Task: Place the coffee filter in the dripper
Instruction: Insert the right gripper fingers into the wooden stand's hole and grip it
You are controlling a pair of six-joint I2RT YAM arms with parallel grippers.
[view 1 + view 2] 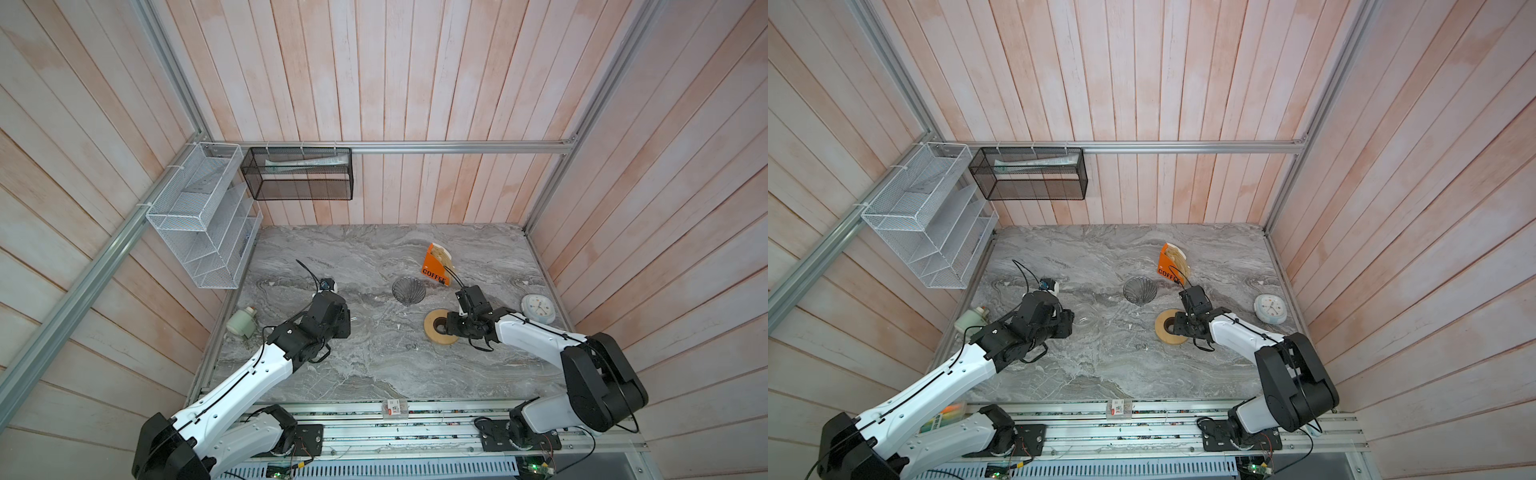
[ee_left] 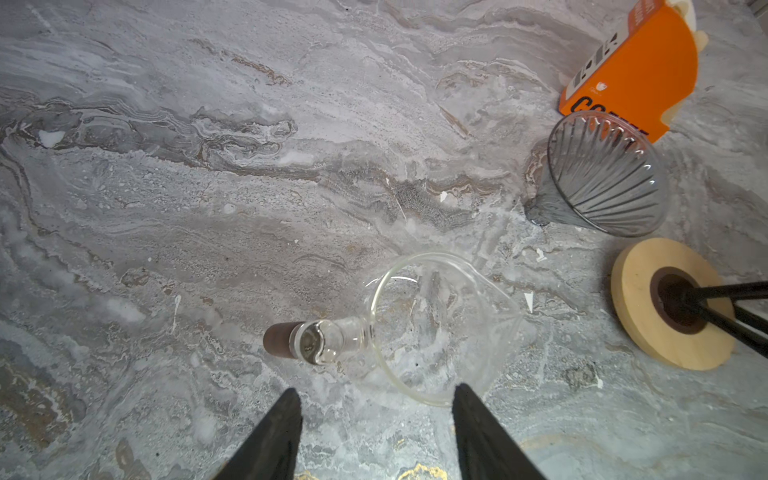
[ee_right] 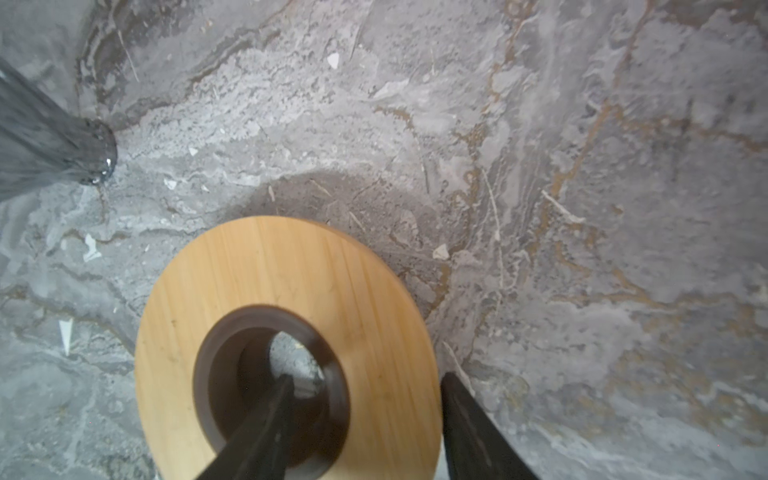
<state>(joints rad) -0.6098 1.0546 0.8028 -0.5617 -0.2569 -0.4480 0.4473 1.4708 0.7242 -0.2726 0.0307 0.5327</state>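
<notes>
While my left gripper [image 2: 376, 388] gapes empty and my right gripper [image 3: 365, 376] straddles the round wooden ring [image 3: 270, 266] unclamped, the thin tan paper coffee filter [image 1: 445, 255] stands in the orange box [image 1: 433, 266]; it looks flimsy, so I'd pinch its exposed edge.

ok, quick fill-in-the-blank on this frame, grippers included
1. The right gripper has one finger in the ____ of the wooden ring.
2. The left gripper hangs with jaws ____ over the glass vessel.
3. The coffee filter sits in the orange box, so the dripper is ____.
Missing: hole; open; empty.
</notes>
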